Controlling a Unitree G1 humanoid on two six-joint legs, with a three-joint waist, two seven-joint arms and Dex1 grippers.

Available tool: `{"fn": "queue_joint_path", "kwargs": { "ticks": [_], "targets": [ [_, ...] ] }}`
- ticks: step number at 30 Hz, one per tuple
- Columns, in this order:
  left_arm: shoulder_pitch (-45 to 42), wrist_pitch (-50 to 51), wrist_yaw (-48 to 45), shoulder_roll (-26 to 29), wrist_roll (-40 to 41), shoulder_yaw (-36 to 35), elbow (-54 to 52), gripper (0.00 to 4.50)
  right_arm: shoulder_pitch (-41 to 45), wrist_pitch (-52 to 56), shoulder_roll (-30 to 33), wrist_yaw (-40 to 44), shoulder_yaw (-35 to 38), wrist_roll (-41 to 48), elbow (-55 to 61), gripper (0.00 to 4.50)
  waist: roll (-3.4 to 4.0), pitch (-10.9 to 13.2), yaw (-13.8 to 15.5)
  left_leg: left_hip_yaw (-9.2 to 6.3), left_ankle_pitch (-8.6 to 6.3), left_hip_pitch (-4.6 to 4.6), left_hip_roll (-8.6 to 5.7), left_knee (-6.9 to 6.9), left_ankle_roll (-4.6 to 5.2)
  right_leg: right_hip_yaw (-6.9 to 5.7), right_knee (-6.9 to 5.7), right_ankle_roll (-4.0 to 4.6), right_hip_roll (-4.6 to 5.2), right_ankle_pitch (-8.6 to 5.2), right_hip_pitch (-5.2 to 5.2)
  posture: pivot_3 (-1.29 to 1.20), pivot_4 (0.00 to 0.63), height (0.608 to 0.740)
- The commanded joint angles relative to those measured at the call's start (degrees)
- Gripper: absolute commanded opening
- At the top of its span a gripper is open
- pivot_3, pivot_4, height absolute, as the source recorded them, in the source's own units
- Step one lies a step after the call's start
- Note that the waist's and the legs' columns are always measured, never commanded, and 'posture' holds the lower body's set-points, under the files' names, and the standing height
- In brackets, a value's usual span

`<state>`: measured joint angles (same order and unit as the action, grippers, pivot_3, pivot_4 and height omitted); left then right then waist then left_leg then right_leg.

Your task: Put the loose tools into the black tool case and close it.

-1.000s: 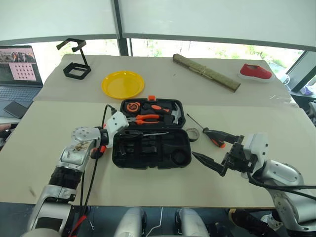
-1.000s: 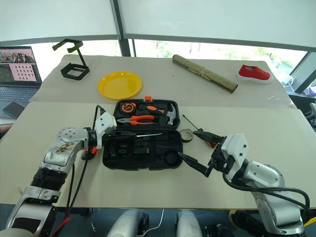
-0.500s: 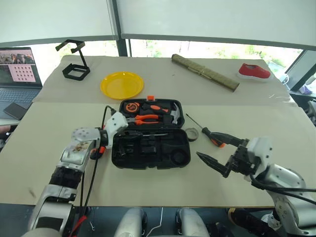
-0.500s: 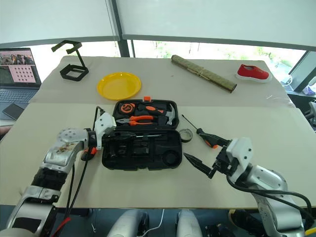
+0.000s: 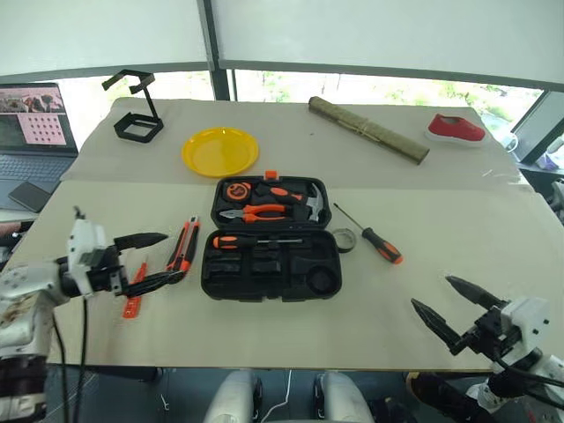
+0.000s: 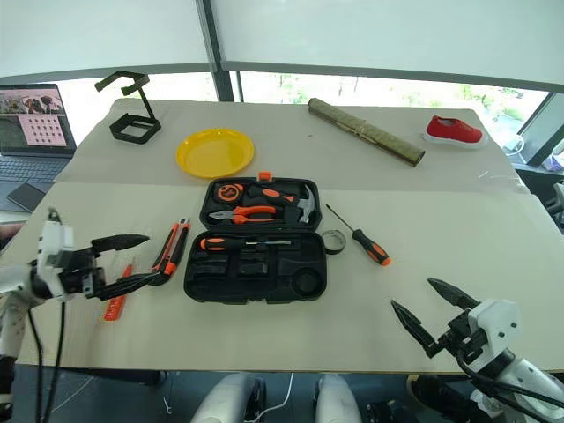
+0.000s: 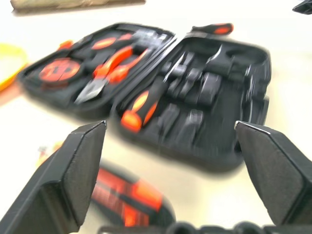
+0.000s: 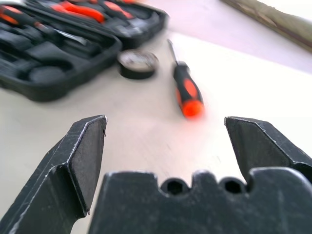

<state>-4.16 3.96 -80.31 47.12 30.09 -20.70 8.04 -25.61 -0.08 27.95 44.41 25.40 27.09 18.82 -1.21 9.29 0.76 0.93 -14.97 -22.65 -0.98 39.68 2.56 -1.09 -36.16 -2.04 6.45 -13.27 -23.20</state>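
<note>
Both end effectors (image 5: 145,261) (image 5: 447,305) now withdrawn, wide open, empty, over beige table (image 5: 264,335).

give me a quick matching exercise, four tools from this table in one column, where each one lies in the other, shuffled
Things:
1. orange-black utility knife
2. small black tape roll
3. slim orange tester pen
4. orange-black screwdriver with its steel shaft pointing right

Places:
A. inside the open black moulded-plastic tool case
B. on the table, touching the case's right edge
C. on the table, just left of the case
D. on the table, farthest left, near the left gripper

Pairs: 1-C, 2-B, 3-D, 4-A
</note>
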Motion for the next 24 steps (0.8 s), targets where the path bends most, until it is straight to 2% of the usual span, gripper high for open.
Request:
{"fn": "queue_joint_path", "kwargs": {
  "ticks": [1,5,10,14,17,21,24],
  "targets": [
    [1.18,2.20,0.71,-1.02,4.25,-0.99,-5.94,4.41,5.76,4.04,3.07,-2.65,-0.45,0.29,1.76,4.50,0.00,0.00,-0.08,0.01,0.00,0.00,0.01,0.00,0.00,0.08,0.00,-0.01,0.01,0.01,0.03,0.00,0.150,0.740],
    [-0.59,6.19,2.31,-2.68,7.74,0.30,-10.25,4.41,17.70,16.18,9.95,-4.25,-4.94,1.03,0.91,4.50,0.01,0.01,-0.38,0.09,0.01,0.00,0.04,0.02,0.01,0.18,0.00,0.00,-0.02,0.06,-0.01,0.00,0.150,0.740],
    [-1.68,7.92,3.07,-4.70,8.99,3.32,-14.31,4.41,33.52,30.13,17.39,-2.18,-16.67,-2.71,-5.27,4.50,0.02,0.02,-0.33,0.13,0.01,-0.01,0.04,-0.03,0.01,0.17,-0.03,0.06,-0.18,0.05,-0.06,0.00,0.150,0.740],
    [-1.76,7.37,3.35,-5.60,8.47,5.23,-15.54,4.41,44.22,35.00,18.42,-2.02,-24.94,-8.20,-13.89,4.50,0.01,0.02,-0.24,0.22,-0.02,-0.19,-0.05,-0.02,0.07,0.16,0.02,0.03,-0.18,0.08,-0.17,0.00,0.150,0.740],
    [-1.74,6.73,3.59,-5.59,8.01,5.48,-15.31,4.41,49.14,35.31,17.54,-2.66,-28.27,-11.75,-19.48,4.50,0.01,0.02,-0.14,0.27,-0.03,-0.29,-0.08,0.00,0.09,0.16,0.03,0.00,-0.17,0.09,-0.27,0.00,0.150,0.740],
    [-0.78,6.01,3.81,-5.17,7.76,4.76,-15.48,4.50,51.69,36.80,17.56,-1.67,-30.61,-14.29,-23.64,3.46,0.01,0.02,-0.15,0.34,-0.05,-0.37,-0.09,0.00,0.12,0.17,0.03,-0.03,-0.17,0.11,-0.35,0.00,0.150,0.740],
    [0.31,5.66,3.74,-4.88,7.86,4.10,-15.82,4.50,52.10,36.63,17.36,-2.02,-30.09,-15.19,-25.14,2.37,0.01,0.02,-0.30,0.42,-0.05,-0.42,-0.08,0.00,0.13,0.21,0.02,-0.04,-0.17,0.12,-0.43,0.00,0.150,0.740]
  ]
}}
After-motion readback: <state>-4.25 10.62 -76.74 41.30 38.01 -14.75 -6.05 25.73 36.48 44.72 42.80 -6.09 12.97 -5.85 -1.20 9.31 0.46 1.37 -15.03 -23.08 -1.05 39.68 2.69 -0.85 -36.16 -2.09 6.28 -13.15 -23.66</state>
